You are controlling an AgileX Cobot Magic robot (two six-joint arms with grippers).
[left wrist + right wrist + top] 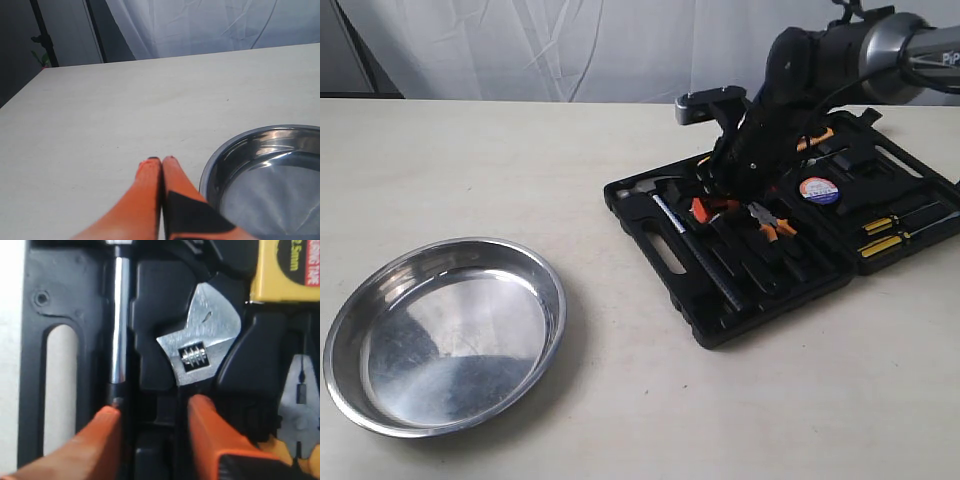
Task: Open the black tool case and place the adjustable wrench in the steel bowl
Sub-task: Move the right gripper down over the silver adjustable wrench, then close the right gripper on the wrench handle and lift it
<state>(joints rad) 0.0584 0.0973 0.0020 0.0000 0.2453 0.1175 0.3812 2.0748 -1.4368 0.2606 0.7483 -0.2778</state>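
The black tool case [775, 300] lies open on the table at right, its tools in moulded slots. The adjustable wrench [207, 327] rests in its slot, silver head showing, black handle running under my fingers. My right gripper [715, 210] hangs low over the case, open [152, 410]. One finger [107, 422] sits by the hammer shaft, the other [202, 415] over the wrench's neck; only black moulding shows between them. The steel bowl [555, 290] sits empty at left. Beside the bowl's rim [215, 160], my left gripper [161, 160] is shut on nothing; it is outside the exterior view.
In the case lie a hammer [695, 250] with a steel shaft [119, 325], orange-handled pliers [770, 222], yellow-handled screwdrivers [895, 235] and a yellow tape measure [290, 265]. The case handle cut-out [665, 250] faces the bowl. Bare table separates case and bowl.
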